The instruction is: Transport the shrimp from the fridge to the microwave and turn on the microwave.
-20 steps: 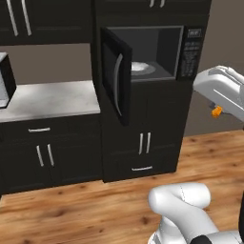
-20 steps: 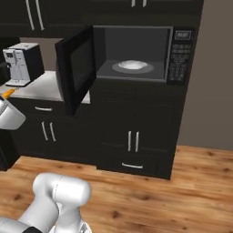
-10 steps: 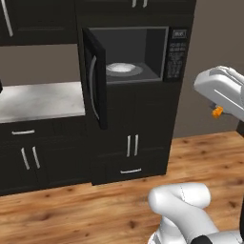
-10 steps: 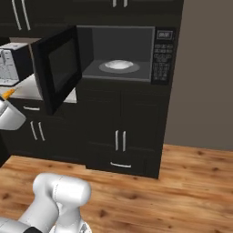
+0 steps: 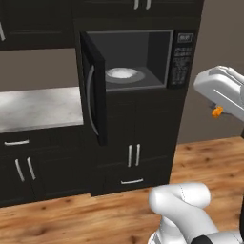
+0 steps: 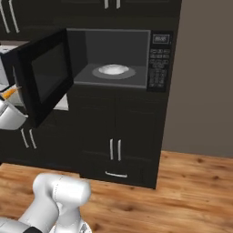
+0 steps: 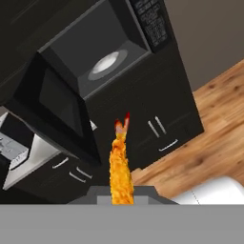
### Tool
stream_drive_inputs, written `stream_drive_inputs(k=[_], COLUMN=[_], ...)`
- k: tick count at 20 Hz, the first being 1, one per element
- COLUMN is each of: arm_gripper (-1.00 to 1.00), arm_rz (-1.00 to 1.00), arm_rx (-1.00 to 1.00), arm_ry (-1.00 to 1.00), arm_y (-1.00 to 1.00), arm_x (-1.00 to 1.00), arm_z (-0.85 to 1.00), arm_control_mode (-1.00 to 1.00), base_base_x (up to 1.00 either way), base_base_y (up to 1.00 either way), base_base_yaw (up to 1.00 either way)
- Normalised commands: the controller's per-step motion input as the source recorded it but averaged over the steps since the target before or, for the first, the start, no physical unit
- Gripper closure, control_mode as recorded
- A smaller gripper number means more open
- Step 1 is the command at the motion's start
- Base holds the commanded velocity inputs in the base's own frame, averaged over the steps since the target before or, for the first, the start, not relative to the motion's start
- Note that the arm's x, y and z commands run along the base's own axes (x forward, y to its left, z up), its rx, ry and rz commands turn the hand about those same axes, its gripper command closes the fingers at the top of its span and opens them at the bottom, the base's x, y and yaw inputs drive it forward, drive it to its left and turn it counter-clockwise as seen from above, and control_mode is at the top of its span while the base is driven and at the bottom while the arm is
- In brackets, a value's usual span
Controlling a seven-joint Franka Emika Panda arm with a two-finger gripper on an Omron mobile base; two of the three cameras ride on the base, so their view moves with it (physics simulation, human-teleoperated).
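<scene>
The gripper [image 7: 121,199] carries the shrimp [image 7: 121,164] pinched between its closed jaws, well short of the microwave [image 6: 113,57], whose door [image 6: 43,75] stands open over a white plate on the turntable [image 6: 111,70]. A careless approach could clip that door or shake the shrimp loose.

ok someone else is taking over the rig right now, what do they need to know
Pincer: the hand view shows the shrimp rising from between its tips, so it seems shut on it. An orange bit shows at the arm's end in the left base view.
Microwave: straight ahead, door swung wide open, white plate on the turntable inside. Keypad on its right side.
Done: shrimp picked up and carried toward the microwave.
Left: reach in, set the shrimp on the plate, pull back, close the door, press the keypad to start it.
</scene>
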Motion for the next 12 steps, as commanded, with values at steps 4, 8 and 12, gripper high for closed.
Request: stream_drive_inputs(k=[4,8,12], arm_gripper=[1.00,1.00,1.00], arm_rz=[0.00,0.00,0.00], arm_rx=[0.00,0.00,0.00], arm_ry=[0.00,0.00,0.00], arm_y=[0.00,0.00,0.00], arm_x=[0.00,0.00,0.00], arm_z=[0.00,0.00,0.00], arm_control_mode=[1.00,1.00,1.00], base_base_x=[0.47,0.46,0.41], base_base_y=[-0.23,-0.22,-0.21], base_base_yaw=[0.00,0.00,0.00])
